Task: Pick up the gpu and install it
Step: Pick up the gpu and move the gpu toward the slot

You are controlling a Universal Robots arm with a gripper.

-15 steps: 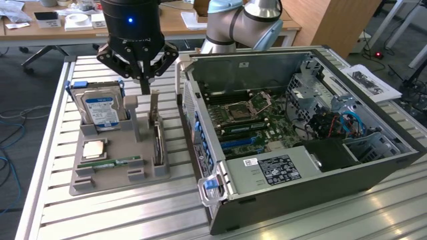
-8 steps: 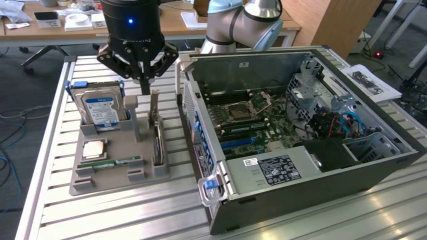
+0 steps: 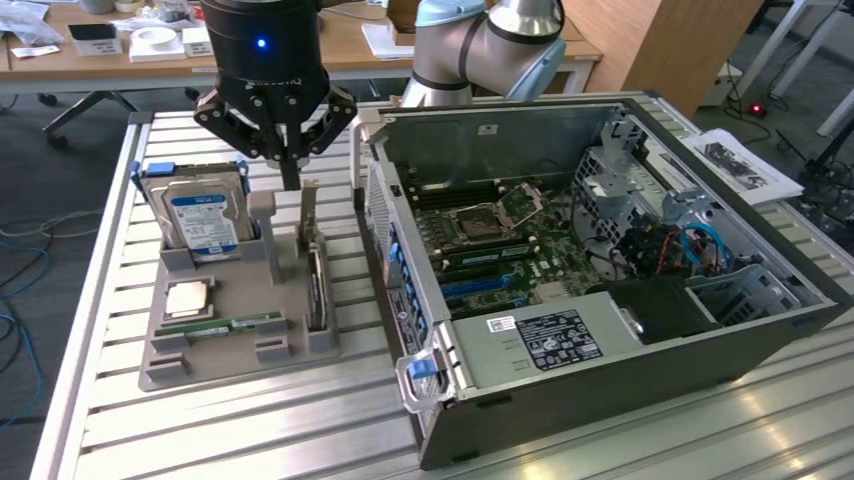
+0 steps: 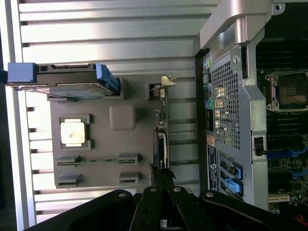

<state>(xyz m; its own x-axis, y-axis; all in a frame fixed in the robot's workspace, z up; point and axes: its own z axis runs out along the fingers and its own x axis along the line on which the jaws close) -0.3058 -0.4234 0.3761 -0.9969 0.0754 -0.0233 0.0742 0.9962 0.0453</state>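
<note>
The gpu (image 3: pixel 316 285) stands on edge in a slot of the grey holder tray (image 3: pixel 200 368), a thin green card with a black block on one face. In the wrist view the gpu (image 4: pixel 161 144) appears edge-on, its silver bracket at one end. My gripper (image 3: pixel 290 183) hangs above the tray, over the card's near half, fingers shut together with nothing between them. The black fingers (image 4: pixel 153 202) meet over the end of the card in the wrist view. The open computer case (image 3: pixel 601 340) lies to the exterior view's right, its motherboard (image 3: pixel 494 240) exposed.
The tray also holds a hard drive (image 3: pixel 200 215) with blue rails, a processor chip (image 3: pixel 187 298) and a memory stick (image 3: pixel 227 325). All of it rests on a slatted aluminium table (image 3: pixel 267 430). The case wall (image 4: pixel 231 96) stands close beside the tray. Desks and papers lie beyond.
</note>
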